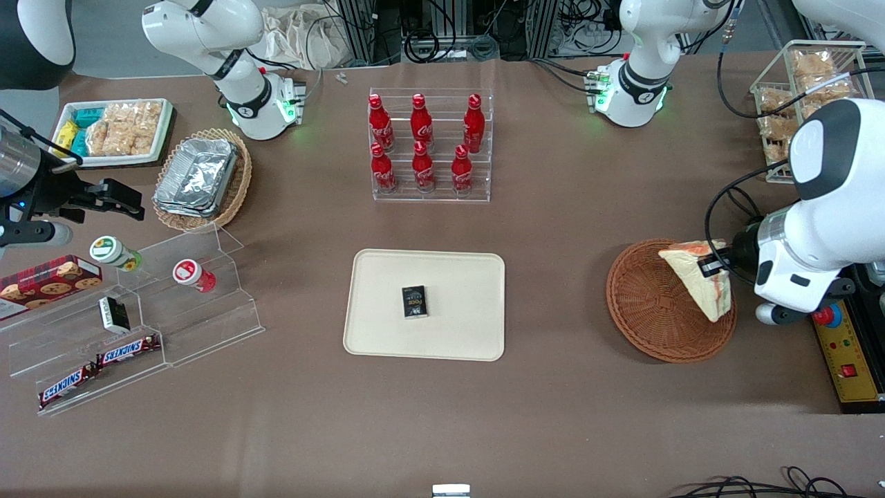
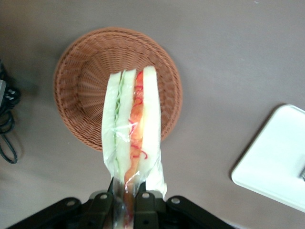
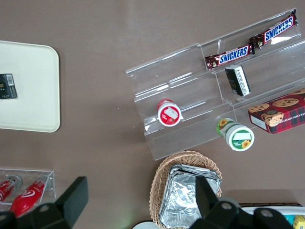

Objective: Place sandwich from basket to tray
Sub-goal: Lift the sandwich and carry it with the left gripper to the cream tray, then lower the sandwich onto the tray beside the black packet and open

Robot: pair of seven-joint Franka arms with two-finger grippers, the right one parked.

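Observation:
My left gripper (image 1: 711, 266) is shut on the sandwich (image 1: 698, 279), a clear-wrapped wedge of pale bread with orange-red and green filling. It holds it lifted above the round reddish-brown wicker basket (image 1: 650, 304), over the basket's edge toward the working arm's end. In the left wrist view the sandwich (image 2: 131, 129) hangs from the gripper (image 2: 126, 200) over the basket (image 2: 81, 81), which holds nothing. The cream-beige tray (image 1: 456, 332) lies in the middle of the table with a small black box (image 1: 414, 301) on it. A corner of the tray (image 2: 276, 157) shows in the left wrist view.
A clear rack of red cola bottles (image 1: 429, 145) stands farther from the camera than the tray. A paler oval basket with foil containers (image 1: 200, 176), a white snack tray (image 1: 114, 131) and a clear stepped shelf with snacks (image 1: 131, 325) lie toward the parked arm's end. A control box (image 1: 847, 353) sits beside the basket.

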